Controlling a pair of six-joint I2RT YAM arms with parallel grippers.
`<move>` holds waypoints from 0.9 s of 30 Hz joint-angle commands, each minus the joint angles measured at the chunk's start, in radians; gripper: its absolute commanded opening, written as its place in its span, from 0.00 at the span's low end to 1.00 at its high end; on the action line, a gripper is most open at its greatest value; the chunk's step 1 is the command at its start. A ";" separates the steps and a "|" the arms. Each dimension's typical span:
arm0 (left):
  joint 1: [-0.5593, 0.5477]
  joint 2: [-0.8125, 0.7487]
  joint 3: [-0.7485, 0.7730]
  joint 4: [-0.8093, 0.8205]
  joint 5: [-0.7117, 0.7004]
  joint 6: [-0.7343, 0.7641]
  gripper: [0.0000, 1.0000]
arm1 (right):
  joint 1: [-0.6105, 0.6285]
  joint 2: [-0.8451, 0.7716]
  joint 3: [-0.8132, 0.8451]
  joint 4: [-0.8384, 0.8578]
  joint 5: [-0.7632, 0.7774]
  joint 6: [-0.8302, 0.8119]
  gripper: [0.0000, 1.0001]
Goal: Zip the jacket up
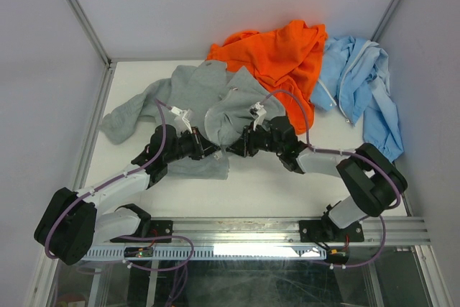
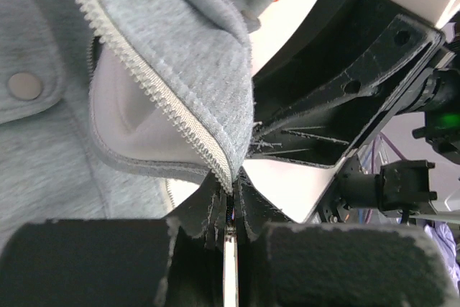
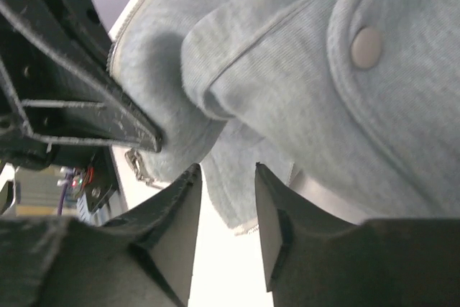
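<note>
The jacket (image 1: 205, 84), spread near the middle of the worktop (image 1: 251, 185), is pinched at the lower end of its zipper (image 2: 162, 98) by the left gripper (image 2: 228, 210), while the right gripper (image 3: 228, 199) is seen spread and empty beside it, so the joining of the zipper ends seems prepared, and the other end must next be caught.

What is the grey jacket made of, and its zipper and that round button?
The jacket looks like soft knit fleece, matte and a bit fuzzy, with fine ribs in the cloth. Its zipper teeth look like pale plastic, small, chunky and dull, though that is a guess. The round snap seems to be metal or hard plastic: it is smooth with a faint sheen.
</note>
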 commanded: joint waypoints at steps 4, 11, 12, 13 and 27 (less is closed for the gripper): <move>0.005 -0.034 0.004 0.143 0.210 0.080 0.00 | -0.001 -0.140 -0.047 0.101 -0.201 -0.032 0.51; 0.002 -0.029 -0.005 0.227 0.314 0.086 0.00 | 0.005 -0.140 -0.017 0.094 -0.242 -0.026 0.55; 0.002 -0.029 -0.004 0.233 0.320 0.086 0.00 | 0.007 -0.134 -0.008 0.085 -0.247 -0.033 0.56; 0.001 -0.028 -0.002 0.233 0.322 0.088 0.00 | 0.010 -0.129 -0.005 0.076 -0.250 -0.039 0.56; -0.033 0.012 0.022 0.207 0.373 0.122 0.00 | 0.023 -0.066 0.009 0.125 -0.302 -0.049 0.53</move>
